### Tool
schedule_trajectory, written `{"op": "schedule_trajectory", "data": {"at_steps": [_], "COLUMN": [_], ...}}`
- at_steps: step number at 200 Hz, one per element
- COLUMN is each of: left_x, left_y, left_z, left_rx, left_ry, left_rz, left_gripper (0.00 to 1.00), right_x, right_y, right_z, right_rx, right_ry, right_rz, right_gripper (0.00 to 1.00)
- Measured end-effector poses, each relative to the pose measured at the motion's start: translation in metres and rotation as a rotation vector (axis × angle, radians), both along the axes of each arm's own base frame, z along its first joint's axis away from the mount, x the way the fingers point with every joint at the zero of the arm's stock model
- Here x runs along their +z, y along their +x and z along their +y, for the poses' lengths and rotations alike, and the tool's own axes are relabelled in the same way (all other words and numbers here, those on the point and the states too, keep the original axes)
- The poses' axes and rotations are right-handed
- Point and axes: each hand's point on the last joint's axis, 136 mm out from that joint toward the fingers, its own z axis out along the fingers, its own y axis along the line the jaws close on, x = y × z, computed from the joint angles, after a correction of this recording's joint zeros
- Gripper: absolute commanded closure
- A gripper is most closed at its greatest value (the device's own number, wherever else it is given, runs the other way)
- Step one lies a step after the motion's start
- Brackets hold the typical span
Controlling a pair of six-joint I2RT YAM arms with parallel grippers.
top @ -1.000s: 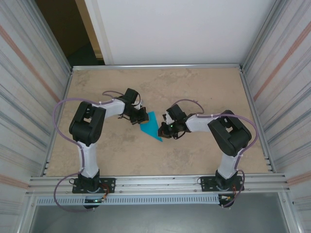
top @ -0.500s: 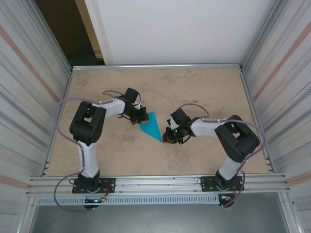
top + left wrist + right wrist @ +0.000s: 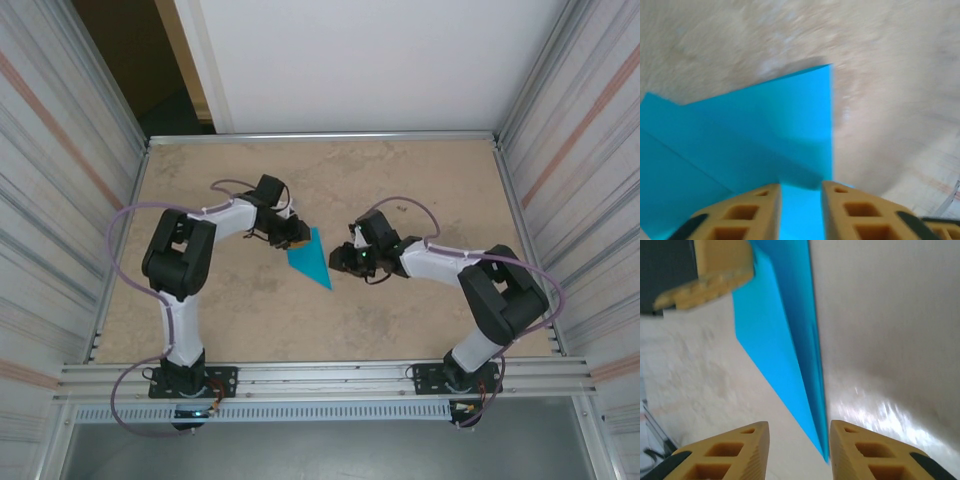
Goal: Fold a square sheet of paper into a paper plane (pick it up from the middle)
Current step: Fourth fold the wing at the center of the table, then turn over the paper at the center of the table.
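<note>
Top external: folded paper plane (image 3: 311, 260) lies flat on table (image 3: 420, 180).

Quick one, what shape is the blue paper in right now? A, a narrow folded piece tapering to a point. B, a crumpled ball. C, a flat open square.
A: the blue paper shows as a slim triangle from above, with layered folds in the left wrist view.

Beige worktop (image 3: 420, 180), mottled stone pattern, evenly lit. Corrugated metal left wall (image 3: 50, 150) and right wall (image 3: 590, 130) at the frame edges. White panel (image 3: 370, 60) across the top. Dark opening (image 3: 130, 60) upper left. Aluminium rail (image 3: 320, 378) along the bottom.
</note>
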Motion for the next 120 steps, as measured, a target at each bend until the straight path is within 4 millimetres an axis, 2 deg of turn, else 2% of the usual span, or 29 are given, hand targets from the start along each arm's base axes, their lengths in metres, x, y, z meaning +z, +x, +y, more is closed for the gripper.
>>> {"op": "schedule_trajectory", "data": {"at_steps": [27, 40, 55, 71, 91, 120], "left_x": [0.049, 0.068, 0.077, 0.070, 0.050, 0.030], "left_y": [0.008, 0.008, 0.008, 0.004, -0.006, -0.022], "left_z": [0.008, 0.022, 0.043, 0.067, 0.096, 0.115], "left_rx": [0.045, 0.087, 0.146, 0.208, 0.289, 0.348], "left_ry": [-0.073, -0.107, -0.139, -0.154, -0.155, -0.149], "left_rz": [-0.124, -0.174, -0.204, -0.199, -0.154, -0.112], "left_gripper": [0.48, 0.44, 0.41, 0.37, 0.35, 0.26], "right_x": [0.007, 0.005, 0.000, -0.005, -0.008, -0.012], "right_y": [0.030, 0.041, 0.048, 0.053, 0.058, 0.065], "right_z": [0.008, 0.010, 0.013, 0.018, 0.031, 0.042], "right_rx": [-0.036, -0.046, -0.043, -0.018, 0.045, 0.115], "right_ry": [0.019, 0.017, 0.013, 0.012, 0.027, 0.051], "right_rz": [-0.051, -0.059, -0.060, -0.061, -0.058, -0.055], "right_gripper": [0.56, 0.57, 0.57, 0.57, 0.59, 0.61]}}
